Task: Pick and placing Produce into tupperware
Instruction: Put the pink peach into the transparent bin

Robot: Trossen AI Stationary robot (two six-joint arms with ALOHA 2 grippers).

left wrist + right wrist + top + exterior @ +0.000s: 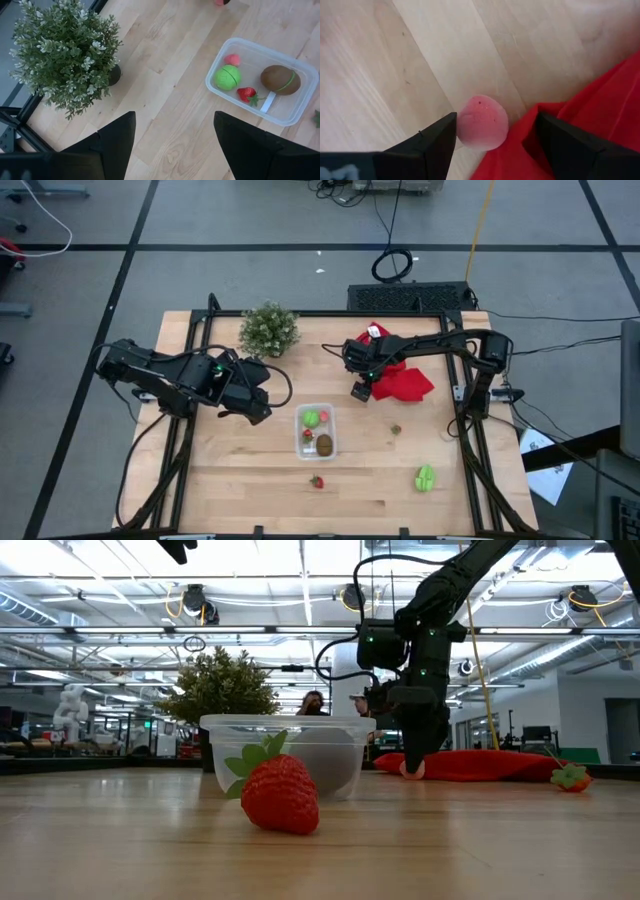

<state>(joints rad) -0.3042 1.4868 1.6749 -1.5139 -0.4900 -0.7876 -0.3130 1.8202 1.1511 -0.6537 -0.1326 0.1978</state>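
Four pieces already lie in the clear tupperware tub [317, 431] at the table's middle: a green ball [227, 77], a brown kiwi-like oval [280, 79], a small strawberry [246, 93] and a pink piece [232, 59]. The right gripper [492, 131] is down at the table beside the red cloth [405, 380], its fingers apart and straddling a small pink ball [482, 122], one finger touching or nearly touching it, the other resting over the cloth's edge; nothing is clamped yet. The ball looks light, smooth and round, so it will likely squirt sideways or roll unless the pads close across its widest middle. The cloth is soft and could be pinched along with it. The left gripper [172, 145] waits with fingers spread near the potted plant [268, 329]. Only the right wrist view shows the ball between the fingers; the high view shows the leftover strawberry [317, 481], a green piece [425, 477] and a small item [396, 429] on the bare wood.
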